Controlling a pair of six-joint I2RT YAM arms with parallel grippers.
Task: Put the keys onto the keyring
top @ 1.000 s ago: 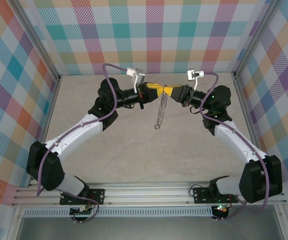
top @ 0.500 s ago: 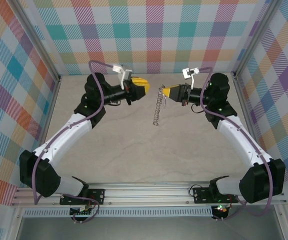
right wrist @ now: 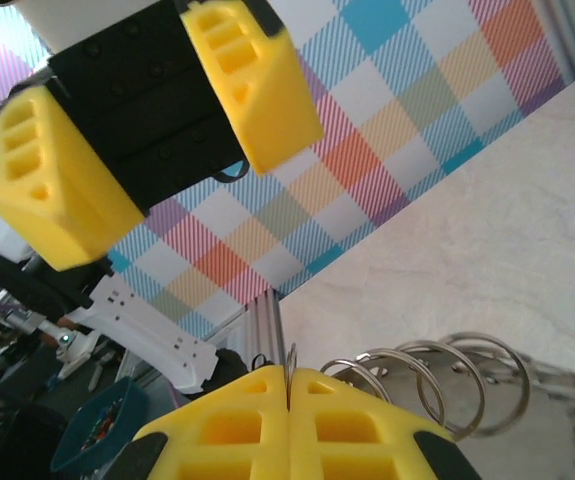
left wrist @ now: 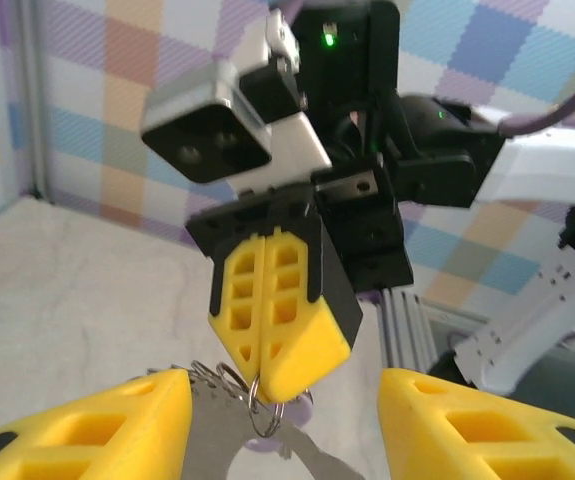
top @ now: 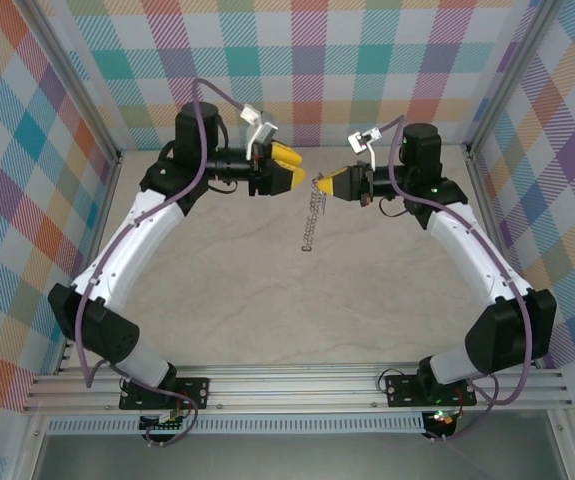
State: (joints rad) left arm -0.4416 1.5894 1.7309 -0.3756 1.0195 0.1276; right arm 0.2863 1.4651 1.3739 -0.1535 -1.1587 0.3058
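Top view: the right gripper (top: 329, 184) has its fingers pressed together on the upper rim of the keyring (top: 313, 214). The ring hangs edge-on and free above the far middle of the table (top: 267, 310), touching nothing else. The left gripper (top: 289, 168) stands just to the ring's left with its fingers apart and nothing between them.

Right wrist view: the thin wire rim passes into the seam between the closed yellow pads, and several scalloped loops fan out to the right.

Left wrist view: the key (left wrist: 265, 442) is at most a lilac blur just under the right fingertips, too indistinct to confirm.

Handling, as judged: the ring looks light and springy, a smooth wire that could pivot or slip in a pinch. It is best held on the rim between two loops, close to the working point. The key would be tiny and stiff, best taken by its flat head with the bow hole left clear.
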